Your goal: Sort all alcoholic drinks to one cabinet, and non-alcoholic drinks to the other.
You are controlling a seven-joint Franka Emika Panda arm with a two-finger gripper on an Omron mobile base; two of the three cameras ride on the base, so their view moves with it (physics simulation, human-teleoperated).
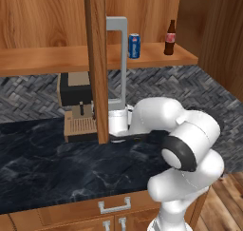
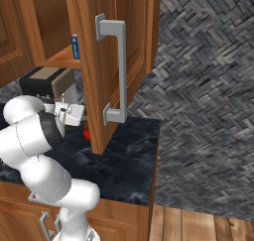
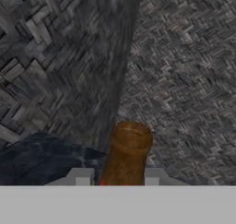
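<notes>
Beer bottle [image 3: 128, 156]: brown neck upright at six o'clock in the hand view, on the dark counter [image 1: 42, 173].
Gripper [image 3: 117, 178]: fingers pinching the neck from both sides.
Advice: lift straight up, keep it vertical, clear the open cabinet door [image 2: 111, 66].
Shelf [image 1: 47, 59]: can [image 1: 134, 45] and cola bottle [image 1: 170, 38] at twelve o'clock.
Room: herringbone wall tiles, wooden floor.
</notes>
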